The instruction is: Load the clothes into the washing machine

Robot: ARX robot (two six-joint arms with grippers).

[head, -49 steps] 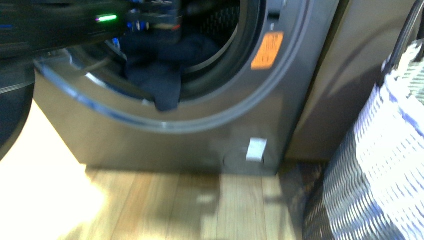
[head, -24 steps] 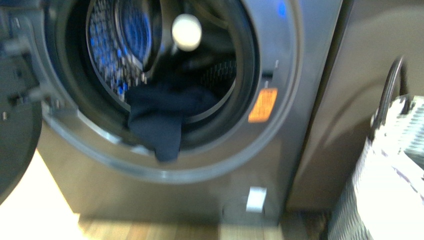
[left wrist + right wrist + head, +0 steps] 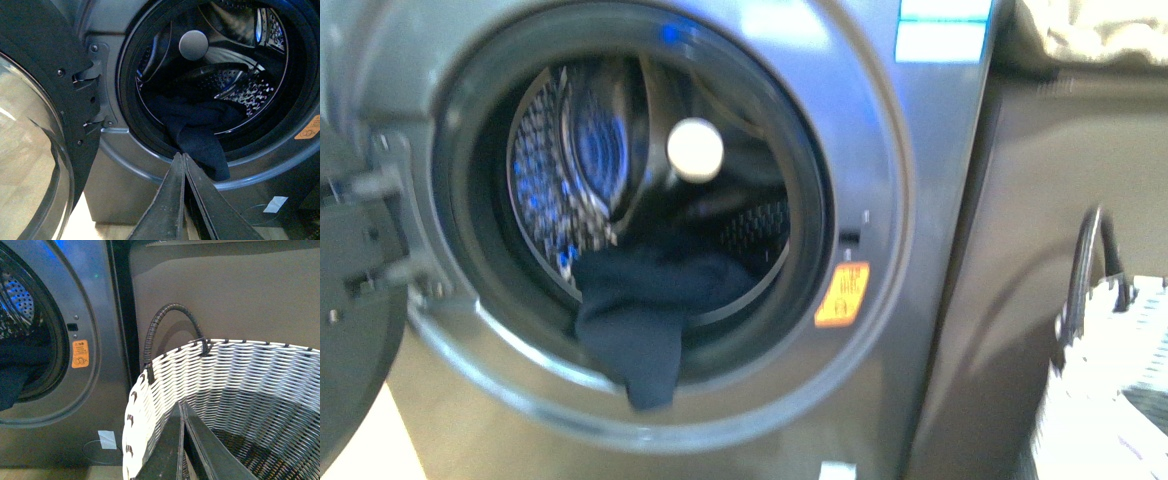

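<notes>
Our left gripper (image 3: 183, 159) shows two dark fingers pressed together with nothing between them, their tips just below the porthole of the large grey metallic front-loading washing machine (image 3: 910, 200). Our right gripper (image 3: 182, 407) is likewise closed and empty, poised over the open white woven basket with a dark looped handle (image 3: 150, 405), which stands just to the right of the machine.

The dark navy-blue limp fabric garment (image 3: 630, 310) lies at the bottom of the porthole, mostly inside the perforated steel drum (image 3: 545, 190), with one flap draped out over the black rubber seal (image 3: 460, 230) toward the machine's front rim. We judge it light, soft and shapeless: it will sag and fold when lifted, so the hanging flap is the natural place to pinch before pushing it inward.

The front view is blurred, and neither arm appears there. How much cloth lies deeper in the drum is hidden in shadow. The open door (image 3: 30, 130), left of the porthole, is cut off, as is the basket's bottom.
</notes>
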